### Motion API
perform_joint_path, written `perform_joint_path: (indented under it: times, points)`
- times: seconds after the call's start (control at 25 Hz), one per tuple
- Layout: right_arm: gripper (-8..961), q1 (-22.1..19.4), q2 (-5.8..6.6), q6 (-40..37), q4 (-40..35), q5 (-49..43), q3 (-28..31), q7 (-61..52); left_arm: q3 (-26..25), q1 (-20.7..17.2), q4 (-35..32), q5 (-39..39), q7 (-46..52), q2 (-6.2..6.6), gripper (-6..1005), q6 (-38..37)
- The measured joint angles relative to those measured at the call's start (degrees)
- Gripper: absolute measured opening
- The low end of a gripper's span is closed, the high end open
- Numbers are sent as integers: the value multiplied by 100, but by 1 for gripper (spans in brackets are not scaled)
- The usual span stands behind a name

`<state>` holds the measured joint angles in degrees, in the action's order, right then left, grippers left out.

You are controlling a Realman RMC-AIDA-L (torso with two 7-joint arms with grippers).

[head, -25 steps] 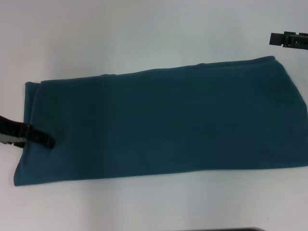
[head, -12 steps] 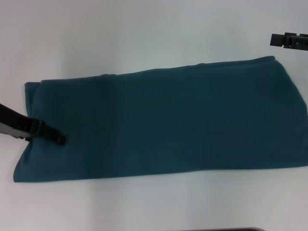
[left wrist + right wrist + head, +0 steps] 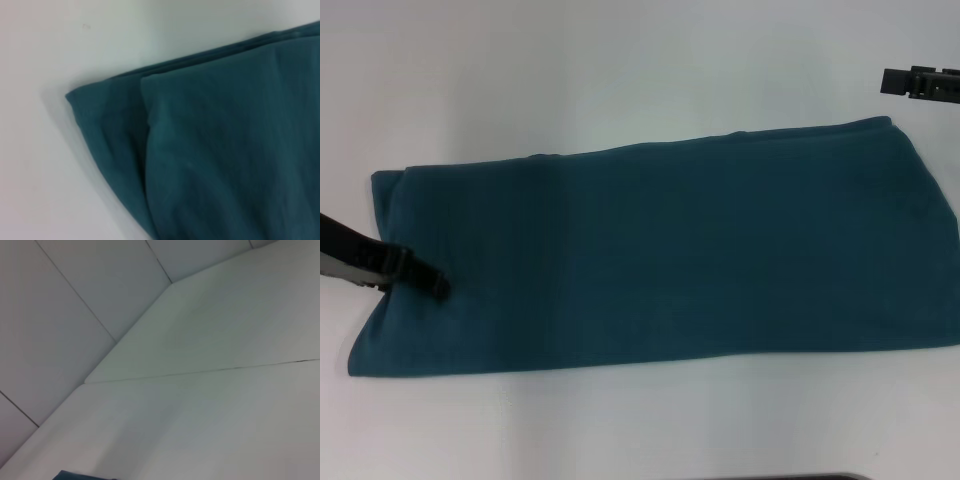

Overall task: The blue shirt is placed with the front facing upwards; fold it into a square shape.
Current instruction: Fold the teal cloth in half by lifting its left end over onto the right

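One long band of the blue shirt [image 3: 660,250] across the white counter [image 3: 620,60], lettering hidden; left end effector [image 3: 432,284] over its left end, grip state indiscernible; right end effector [image 3: 920,83] parked far right, likewise; next, probably an end-to-end fold toward a square.

Left gripper [image 3: 438,287]: slim black jaws w/ grey-white body behind. Right gripper [image 3: 920,83]: black, blocky, ridged.

So there's a dark teal-blue cotton shirt [image 3: 660,255] folded into a long band across the white table [image 3: 620,70]. The black left gripper [image 3: 432,285] sits over its left end, about midway between the corners. The black right gripper [image 3: 920,84] hangs at the far right edge, apart from the cloth.
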<state>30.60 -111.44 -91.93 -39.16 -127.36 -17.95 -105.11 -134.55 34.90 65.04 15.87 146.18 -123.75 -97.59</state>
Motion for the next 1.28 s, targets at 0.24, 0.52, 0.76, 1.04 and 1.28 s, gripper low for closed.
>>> perform_joint_path:
  times: [0.24,0.52,0.76,1.04,1.28]
  points:
    - [916,13,4,0,-4,0,2,0,-54,22,-49,2,66,33,653,45]
    - [916,12,8,0,-4,0,2,0,-52,34,-69,-12,68,44,334,64]
    - [915,1,9,4,0,0,2,0,-55,32,-70,-14,68,82,168,73]
    - [915,7,-15,34,47,0,2,15,-157,-37,-35,-13,68,355,91,64]
    - [915,29,-53,46,54,55,-18,24,-239,-62,62,-13,57,548,91,-30]
